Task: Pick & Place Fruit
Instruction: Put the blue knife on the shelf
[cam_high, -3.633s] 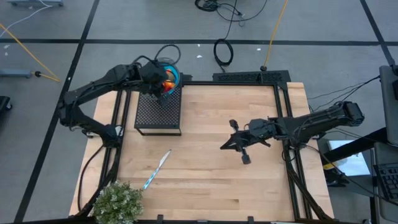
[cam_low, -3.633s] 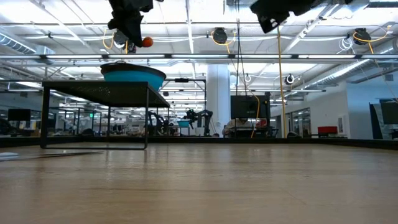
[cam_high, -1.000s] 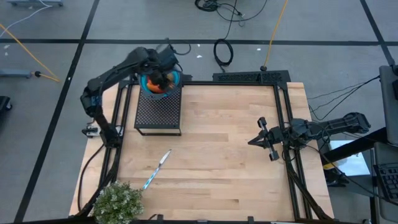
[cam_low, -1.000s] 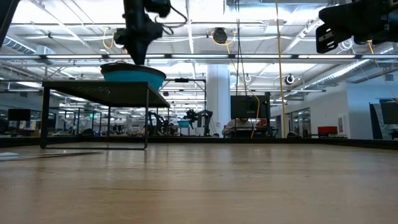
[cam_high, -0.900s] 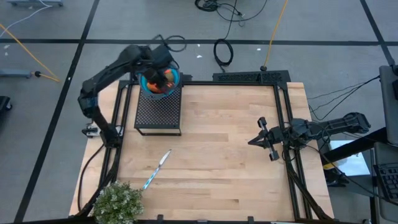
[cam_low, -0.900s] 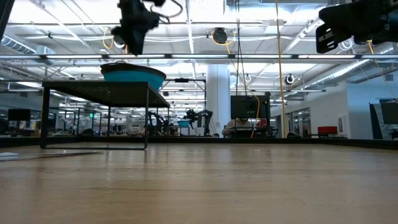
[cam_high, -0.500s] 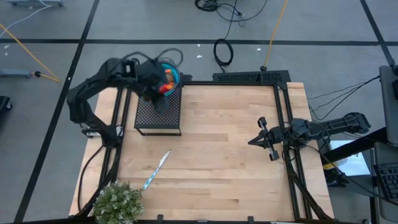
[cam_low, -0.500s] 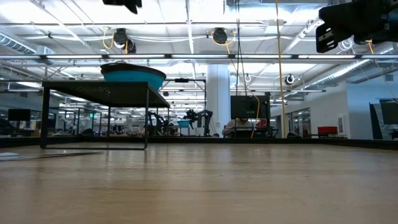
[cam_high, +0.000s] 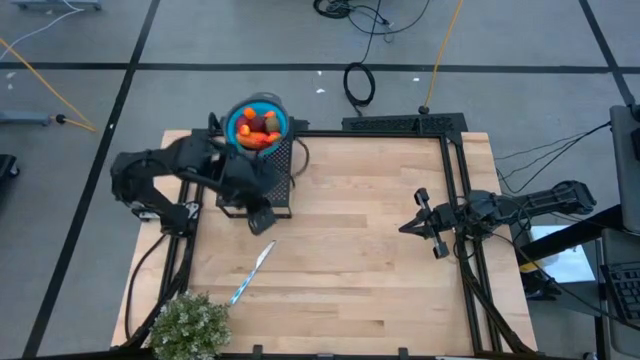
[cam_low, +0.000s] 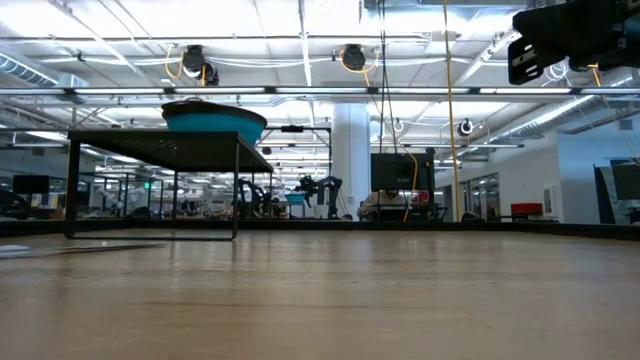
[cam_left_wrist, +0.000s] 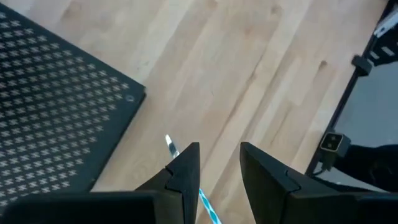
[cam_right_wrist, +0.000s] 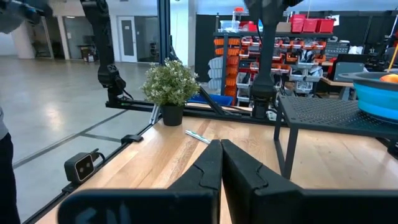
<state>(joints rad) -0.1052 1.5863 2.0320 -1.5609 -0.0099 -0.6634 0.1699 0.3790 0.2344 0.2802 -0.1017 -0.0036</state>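
Several toy fruits (cam_high: 262, 130), orange, red and olive, lie in a blue bowl (cam_high: 236, 120). The bowl stands on a black perforated stand (cam_high: 235, 170) at the table's far left, and it also shows in the low view (cam_low: 214, 123). My left gripper (cam_high: 262, 218) hovers over the stand's near edge, open and empty; its fingers (cam_left_wrist: 186, 169) point down at the wood. My right gripper (cam_high: 405, 228) is shut and empty above the table's right side.
A slim blue-handled knife (cam_high: 252, 272) lies on the table near the stand, below my left gripper (cam_left_wrist: 216, 167). A bushy green plant (cam_high: 190, 325) stands at the near left corner. Bare wood fills the table's middle (cam_high: 350, 260).
My left gripper has risen out of the blue bowl and gone toward the table's near edge, across the stand, to above the stand's near edge. The fruits stay in the bowl.
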